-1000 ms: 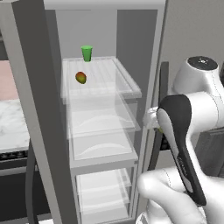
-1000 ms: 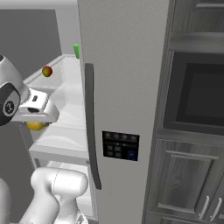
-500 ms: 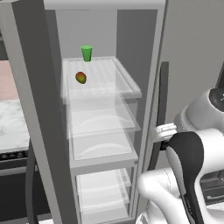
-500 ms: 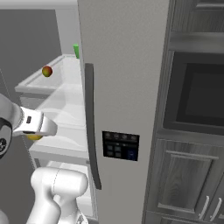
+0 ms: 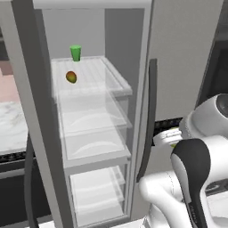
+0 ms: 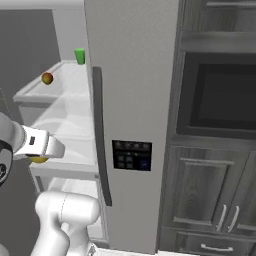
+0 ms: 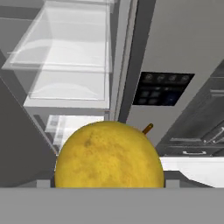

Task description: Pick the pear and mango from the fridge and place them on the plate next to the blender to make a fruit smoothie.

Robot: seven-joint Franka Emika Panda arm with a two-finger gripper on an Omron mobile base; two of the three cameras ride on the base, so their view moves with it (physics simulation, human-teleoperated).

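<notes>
Yellow pear [image 7: 109, 155] carried clear of the fridge [image 5: 89, 111]

Clamped on the pear, the claw [image 6: 42, 156] hung low beside the open fridge, the fruit sitting right at the fingertips in the hand view. It looked firm, smooth and light, so likely to slip if squeezed off-centre; a hold across its widest middle seemed soundest. On the upper glass shelf the mango [image 5: 71, 77] waited near a green cup [image 5: 75, 52], round and apt to roll.
</notes>
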